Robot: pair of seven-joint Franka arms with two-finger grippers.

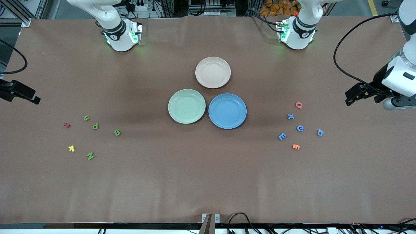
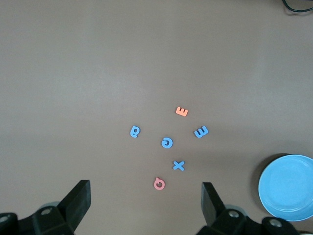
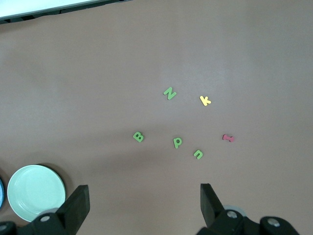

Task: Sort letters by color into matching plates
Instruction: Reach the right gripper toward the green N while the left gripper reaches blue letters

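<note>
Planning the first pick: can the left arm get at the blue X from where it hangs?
Probably yes. The left claw is open above the table near the blue X, and nothing covers the letter; the pink Q lies close beside it.

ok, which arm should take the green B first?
Right, I'd say. The green B lies toward the right arm's end; the right gripper hangs open over that cluster. The left gripper, also open, is over the blue letters.
</note>
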